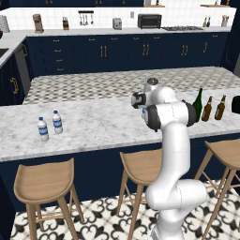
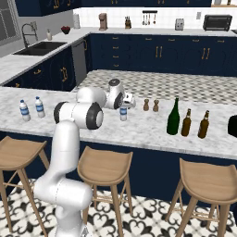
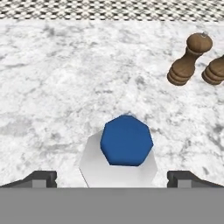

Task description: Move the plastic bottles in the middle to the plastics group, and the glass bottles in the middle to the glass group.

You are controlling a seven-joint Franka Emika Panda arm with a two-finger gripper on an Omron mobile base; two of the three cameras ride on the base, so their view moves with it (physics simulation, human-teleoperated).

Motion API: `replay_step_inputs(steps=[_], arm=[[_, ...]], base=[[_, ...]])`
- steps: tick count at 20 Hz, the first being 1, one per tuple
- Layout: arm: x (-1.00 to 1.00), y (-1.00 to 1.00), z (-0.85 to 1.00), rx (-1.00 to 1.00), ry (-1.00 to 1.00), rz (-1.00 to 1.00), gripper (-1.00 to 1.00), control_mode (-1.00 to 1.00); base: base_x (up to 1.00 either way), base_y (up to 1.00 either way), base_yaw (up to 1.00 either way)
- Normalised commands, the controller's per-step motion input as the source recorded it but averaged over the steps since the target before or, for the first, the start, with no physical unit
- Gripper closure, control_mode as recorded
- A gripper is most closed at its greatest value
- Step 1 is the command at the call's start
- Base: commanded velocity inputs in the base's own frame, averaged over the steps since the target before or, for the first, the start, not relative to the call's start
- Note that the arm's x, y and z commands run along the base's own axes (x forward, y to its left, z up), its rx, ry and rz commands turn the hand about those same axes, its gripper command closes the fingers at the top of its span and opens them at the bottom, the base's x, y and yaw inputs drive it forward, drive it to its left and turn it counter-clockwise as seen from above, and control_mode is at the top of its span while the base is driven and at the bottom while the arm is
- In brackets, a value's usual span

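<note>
My gripper (image 2: pixel 124 104) hangs open just above the middle water bottle (image 2: pixel 123 113) on the marble island. From the hand camera this bottle (image 3: pixel 127 141) shows as a blue top over a pale body, centred between my widely spread fingertips (image 3: pixel 40 178). The plastics group, two matching small water bottles (image 1: pixel 43 130) (image 1: pixel 57 122), stands far left. To the right stand the tall green wine bottle (image 2: pixel 173 116) and two brown beer bottles (image 2: pixel 186 122) (image 2: pixel 203 125), close together in a row.
Two small brown shakers (image 2: pixel 146 105) (image 2: pixel 156 106) stand just beyond the bottle, on its right. A black object (image 2: pixel 233 126) sits at the island's right end. Wooden stools (image 2: pixel 104 166) line the near side of the island (image 2: pixel 139 134).
</note>
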Motion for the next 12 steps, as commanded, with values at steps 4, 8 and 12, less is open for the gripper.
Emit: replay_step_inputs(steps=[4, 8, 12], arm=[[0.01, 0.0, -0.08, 0.0, -0.11, 0.0, -1.0, -1.0], [0.07, 0.0, -0.02, 0.0, -0.04, 0.0, -1.0, -1.0], [0.13, 0.0, 0.0, 0.0, -0.02, 0.0, -1.0, -1.0]], base=[[0.0, 0.0, 0.0], [0.0, 0.0, 0.0], [0.0, 0.0, 0.0]])
